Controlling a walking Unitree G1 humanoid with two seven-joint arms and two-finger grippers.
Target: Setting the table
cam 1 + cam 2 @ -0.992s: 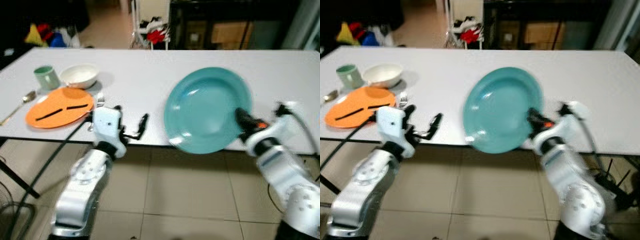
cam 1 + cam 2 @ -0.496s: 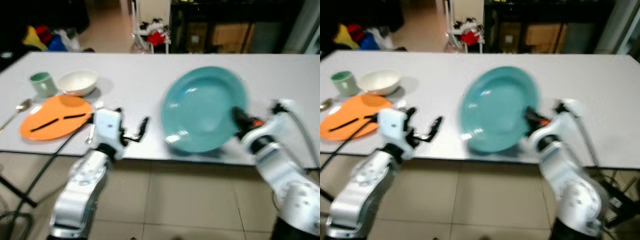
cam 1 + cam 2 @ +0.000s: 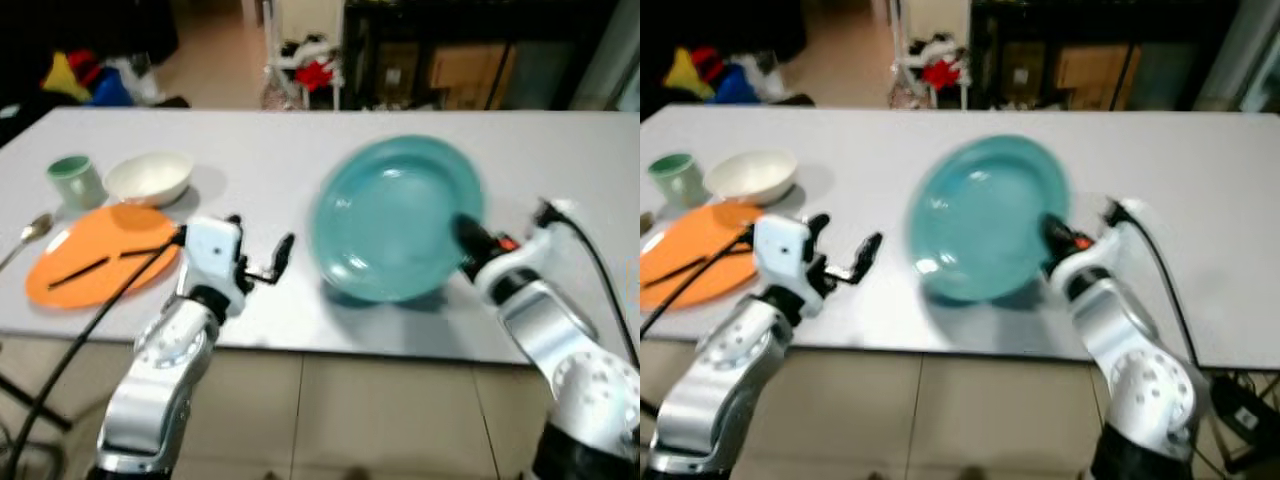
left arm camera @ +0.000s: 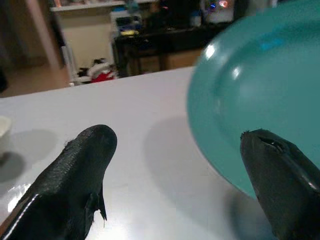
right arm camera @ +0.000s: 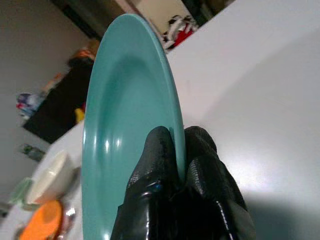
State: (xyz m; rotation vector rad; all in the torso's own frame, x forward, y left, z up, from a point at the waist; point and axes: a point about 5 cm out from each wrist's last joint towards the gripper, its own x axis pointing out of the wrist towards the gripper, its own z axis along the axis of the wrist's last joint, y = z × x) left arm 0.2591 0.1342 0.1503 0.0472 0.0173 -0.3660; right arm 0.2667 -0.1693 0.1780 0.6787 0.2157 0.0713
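Over the white table [image 3: 260, 160], the right gripper [image 3: 468, 236] pinches the rim of the teal plate [image 3: 395, 215], which is tilted steeply, face toward me, lower edge near the surface. I should lay it flat slowly before letting go. Round, so no long axis. Left gripper [image 3: 262, 250] hovers beside it, fingers spread wide, holding nothing.

A teal plate [image 3: 395, 215] is showing glossy white highlights over the white counter [image 3: 270, 150]. At nine o'clock, an orange plate [image 3: 95, 265] is carrying black sticks [image 3: 105, 262], beside a cream bowl [image 3: 150, 177] and pale green mug [image 3: 76, 180]. Black tool fingers [image 5: 175, 200] are showing against the teal.
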